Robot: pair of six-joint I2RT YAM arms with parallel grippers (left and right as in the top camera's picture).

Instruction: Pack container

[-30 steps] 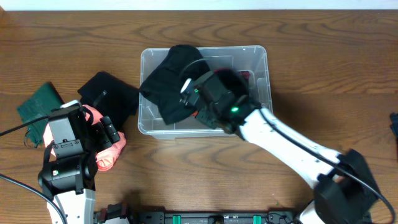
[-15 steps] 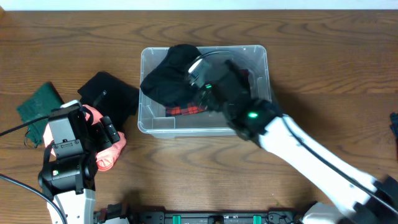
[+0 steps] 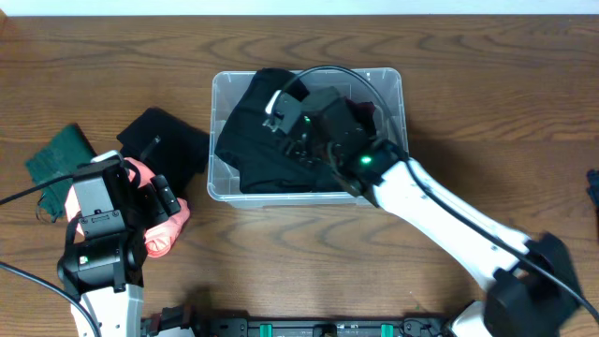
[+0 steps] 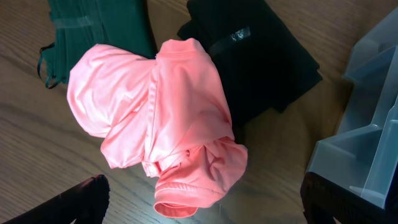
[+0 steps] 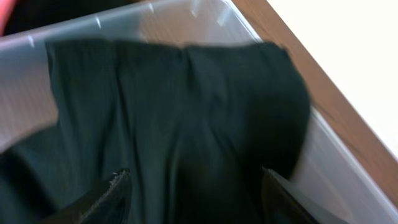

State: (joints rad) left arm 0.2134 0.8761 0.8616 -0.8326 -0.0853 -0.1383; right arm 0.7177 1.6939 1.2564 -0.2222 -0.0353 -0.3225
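- Right gripper (image 5: 194, 182) is hanging partly open, empty, over the black garment (image 5: 186, 112) in the container (image 3: 386, 77).
- Left gripper (image 4: 204, 188) is gaping empty over the pink garment (image 4: 155, 106), awaiting packing.

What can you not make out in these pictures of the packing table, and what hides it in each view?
- Container floor: covered in the overhead view by the black garment and the right arm.
- Right gripper: hidden in the overhead view under its own wrist housing.
- The garment's folds: motion-blurred in the right wrist view.
- Green cloth: cut off by the top edge of the left wrist view.
- Dark object: mostly outside the overhead view's right edge.
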